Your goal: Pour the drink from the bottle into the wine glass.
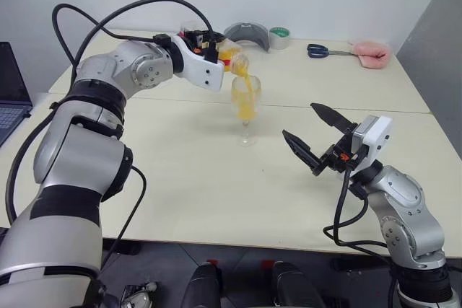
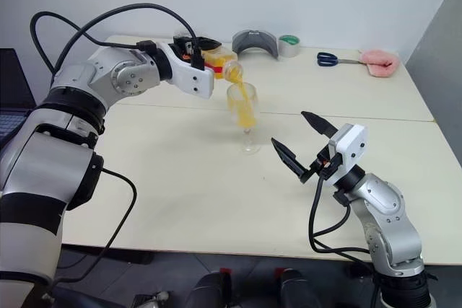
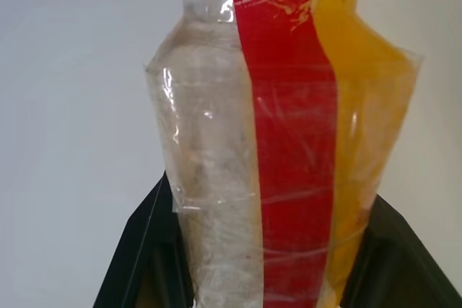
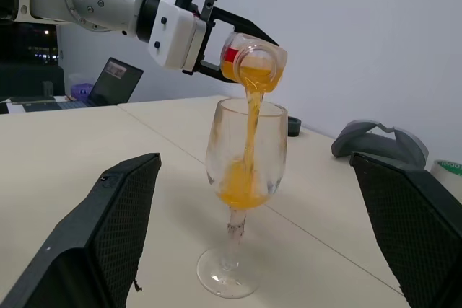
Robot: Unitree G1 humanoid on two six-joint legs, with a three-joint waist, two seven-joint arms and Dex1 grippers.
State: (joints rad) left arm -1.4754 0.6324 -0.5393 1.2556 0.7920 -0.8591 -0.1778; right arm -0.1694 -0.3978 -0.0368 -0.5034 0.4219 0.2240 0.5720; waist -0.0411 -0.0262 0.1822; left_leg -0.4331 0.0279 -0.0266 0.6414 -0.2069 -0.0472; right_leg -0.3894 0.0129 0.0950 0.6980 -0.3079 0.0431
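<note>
Right wrist view: the left gripper [image 4: 216, 37] clamps the tilted bottle [image 4: 253, 63] above the wine glass [image 4: 244, 178], orange drink [image 4: 249, 117] streaming into its bowl. The right gripper [image 1: 312, 135] gapes wide beside the glass, holding nothing.

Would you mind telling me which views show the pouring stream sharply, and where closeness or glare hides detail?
Right wrist view: the drink falls crisply from the bottle into the wine glass, while the right gripper's fingers loom large. Left wrist view: the bottle is very close, wrinkled film glinting. Left eye view: even light, soft shadows on the table.
</note>
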